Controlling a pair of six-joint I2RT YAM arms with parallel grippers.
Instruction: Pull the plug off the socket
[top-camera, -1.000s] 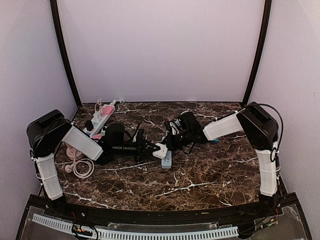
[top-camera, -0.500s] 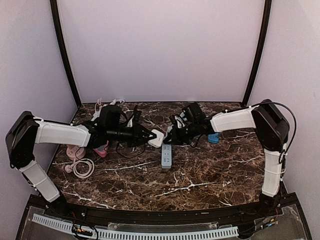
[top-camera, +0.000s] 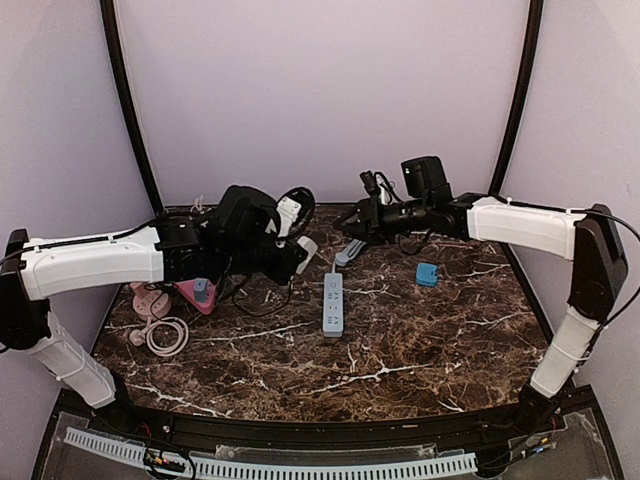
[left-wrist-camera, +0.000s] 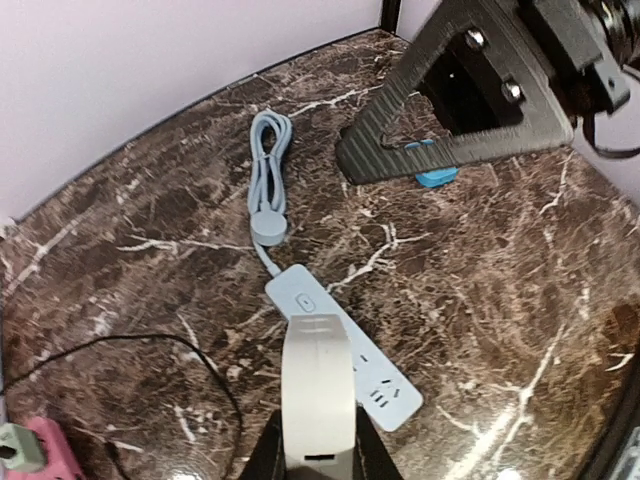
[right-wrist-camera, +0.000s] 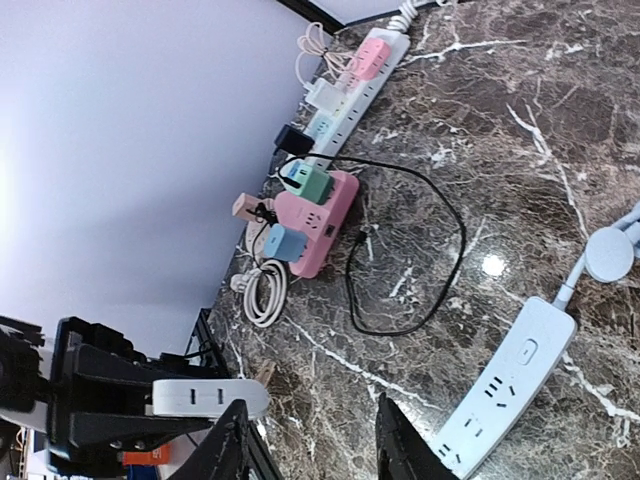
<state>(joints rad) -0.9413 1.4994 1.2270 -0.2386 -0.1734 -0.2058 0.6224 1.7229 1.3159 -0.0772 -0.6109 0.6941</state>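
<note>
Clamping white plug (left-wrist-camera: 318, 385), left gripper (top-camera: 296, 252) hovers above power strip (top-camera: 332, 303); right gripper (top-camera: 352, 226) jaws apart, empty.

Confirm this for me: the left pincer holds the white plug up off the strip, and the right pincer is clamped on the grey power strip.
One point is wrong. The right pincer is not clamped on the grey power strip: it is open and empty, and the strip lies flat on the marble table, as the right wrist view shows. The left pincer does hold the white plug up off the strip.
</note>
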